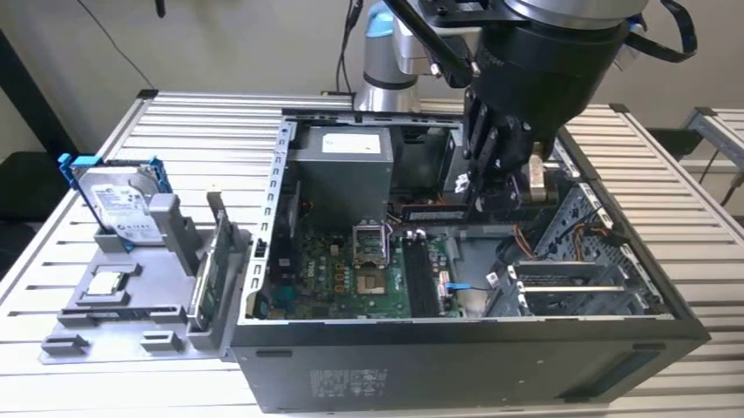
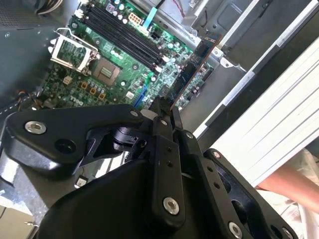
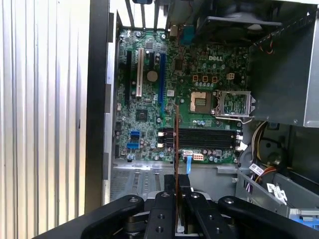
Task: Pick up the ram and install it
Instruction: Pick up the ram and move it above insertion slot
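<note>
The black two-finger gripper [image 3: 177, 196] is closed narrowly on the ram [image 3: 177, 149], a long, thin, dark grey stick that juts out past the fingertips and hangs above the green motherboard [image 3: 149, 99]. It sits inside the open dark grey computer case [image 1: 465, 326], which stands on the slatted metal tabletop [image 1: 174, 122].

In the first wrist view the stick shows edge-on, as a thin line that crosses the run of the black memory slots [image 3: 199, 137] rather than lying along it. That mismatch looks like the main hazard. Pressed down in this pose, the ram would probably land across the slot walls (or on the small parts beside them) and not seat.

The grip also covers very little of the stick, as the second wrist view shows [image 2: 192, 69]. A sideways knock could twist the stick between the fingers. The open silver processor socket [image 3: 234, 103] and the loose cables [image 3: 259, 169] both lie near the slots, so a drifting descent may snag or scrape them.
</note>
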Controlling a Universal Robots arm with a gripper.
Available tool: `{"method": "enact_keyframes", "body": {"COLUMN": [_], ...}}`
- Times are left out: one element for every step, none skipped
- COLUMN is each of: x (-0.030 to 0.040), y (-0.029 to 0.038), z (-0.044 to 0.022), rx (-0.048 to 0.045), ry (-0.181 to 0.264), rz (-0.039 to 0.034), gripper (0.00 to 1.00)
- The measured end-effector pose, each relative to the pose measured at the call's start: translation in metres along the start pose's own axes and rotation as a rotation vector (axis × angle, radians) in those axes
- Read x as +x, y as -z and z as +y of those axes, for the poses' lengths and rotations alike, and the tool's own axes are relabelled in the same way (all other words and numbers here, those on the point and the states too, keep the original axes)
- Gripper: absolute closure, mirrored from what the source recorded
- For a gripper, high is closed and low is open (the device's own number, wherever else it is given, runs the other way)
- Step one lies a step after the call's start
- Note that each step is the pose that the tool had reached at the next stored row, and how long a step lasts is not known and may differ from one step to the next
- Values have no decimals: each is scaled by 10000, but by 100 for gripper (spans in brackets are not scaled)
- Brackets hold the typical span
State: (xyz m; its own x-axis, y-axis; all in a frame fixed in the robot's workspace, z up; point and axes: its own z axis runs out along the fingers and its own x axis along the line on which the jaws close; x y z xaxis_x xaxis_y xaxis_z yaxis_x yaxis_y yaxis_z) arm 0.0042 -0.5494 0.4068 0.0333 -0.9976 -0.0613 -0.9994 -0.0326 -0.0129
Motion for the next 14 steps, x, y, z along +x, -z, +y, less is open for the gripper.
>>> {"method": "enact_keyframes", "body": {"x": [-4,-8,-15,-23,-32,-42,-52,-62,-73,-84,-96,-107,-118,-129], "y": [0,0,-1,-1,-2,-3,-4,-4,-5,-6,-7,-8,-9,-9], "z": [0,0,0,0,-1,0,-1,-1,-1,-2,-2,-3,-3,-3], "rx": [-1,0,0,0,0,0,0,0,0,0,0,0,0,0], "ry": [0,0,0,0,0,-1,-1,-1,-1,-1,-1,-1,-1,-1], "rz": [2,2,1,2,2,1,0,1,1,1,1,0,0,0], "gripper": [85,85,85,85,85,85,85,85,85,85,85,85,85,85]}}
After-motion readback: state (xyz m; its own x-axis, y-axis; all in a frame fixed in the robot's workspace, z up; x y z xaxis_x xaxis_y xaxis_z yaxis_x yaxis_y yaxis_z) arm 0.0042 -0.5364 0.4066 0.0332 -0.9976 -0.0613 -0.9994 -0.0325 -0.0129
